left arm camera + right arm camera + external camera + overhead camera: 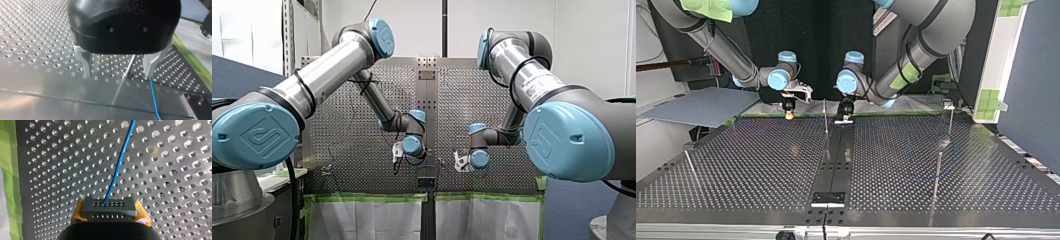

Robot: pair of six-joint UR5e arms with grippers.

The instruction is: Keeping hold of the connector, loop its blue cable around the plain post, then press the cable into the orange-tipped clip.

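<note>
The shiny upright panel is full of little holes. Green tape (362, 198) runs along its edge. A grey board (701, 106) lies beside it.

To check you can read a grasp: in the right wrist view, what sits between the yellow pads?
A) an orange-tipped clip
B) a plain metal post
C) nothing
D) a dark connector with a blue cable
D: the yellow pads of my right gripper clamp the dark connector, with the blue cable leaving its face.
</note>
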